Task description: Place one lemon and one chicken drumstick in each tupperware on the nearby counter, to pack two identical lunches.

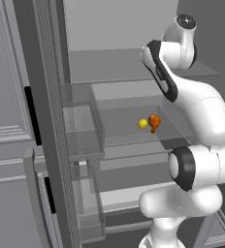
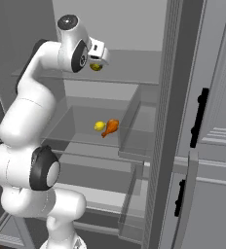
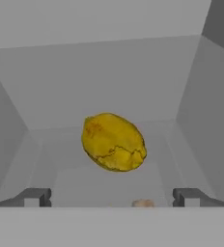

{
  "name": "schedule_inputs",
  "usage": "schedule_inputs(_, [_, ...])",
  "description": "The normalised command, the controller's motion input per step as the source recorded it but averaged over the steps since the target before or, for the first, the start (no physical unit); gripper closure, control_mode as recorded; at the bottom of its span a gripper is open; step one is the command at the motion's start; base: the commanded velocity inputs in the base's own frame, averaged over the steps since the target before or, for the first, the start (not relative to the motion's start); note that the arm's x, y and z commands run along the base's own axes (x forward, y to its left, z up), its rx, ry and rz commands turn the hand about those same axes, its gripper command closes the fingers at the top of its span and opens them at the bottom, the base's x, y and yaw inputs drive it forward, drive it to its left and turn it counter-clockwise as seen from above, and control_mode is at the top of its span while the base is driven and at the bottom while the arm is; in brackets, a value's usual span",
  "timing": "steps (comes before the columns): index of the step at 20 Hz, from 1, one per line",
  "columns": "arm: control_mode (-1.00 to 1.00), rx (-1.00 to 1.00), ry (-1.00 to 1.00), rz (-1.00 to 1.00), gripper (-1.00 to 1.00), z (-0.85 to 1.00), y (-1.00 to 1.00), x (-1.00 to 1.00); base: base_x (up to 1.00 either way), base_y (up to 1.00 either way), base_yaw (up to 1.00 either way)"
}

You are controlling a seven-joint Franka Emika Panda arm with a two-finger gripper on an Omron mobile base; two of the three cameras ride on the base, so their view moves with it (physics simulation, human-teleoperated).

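2 lemons point(image 2: 100, 125) sit on grey fridge shelves point(image 2: 81, 133), one before the wide-spread jaws, touching neither.

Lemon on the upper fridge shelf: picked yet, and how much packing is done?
Nothing looks packed. The gripper is open, its tips apart before the upper-shelf lemon, not gripping. A second lemon and a chicken drumstick lie on the shelf below. Left: grasp, then carry both pairs to the tupperware.

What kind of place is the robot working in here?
Most likely the inside of an open fridge in a kitchen: grey shelves, clear door bins, and food on them, a lemon beside a drumstick. The open gripper faces another lemon on an upper shelf.
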Motion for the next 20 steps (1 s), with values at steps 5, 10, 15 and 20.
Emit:
schedule_inputs(5, [-1.00, -0.03, 0.00, 0.00, -1.00, -0.21, 0.00, 0.64, 0.00, 0.00, 0.00])
schedule_inputs(10, [-1.00, 0.00, 0.00, 0.00, -1.00, 0.00, -0.01, 0.43, 0.00, 0.00, 0.00])
schedule_inputs(15, [-1.00, 0.00, 0.06, 0.00, -1.00, -0.09, -0.11, 0.33, 0.00, 0.00, 0.00])
schedule_inputs(20, [-1.00, -0.02, 0.14, 0.00, -1.00, -0.40, -0.05, 0.00, 0.00, 0.00, 0.00])
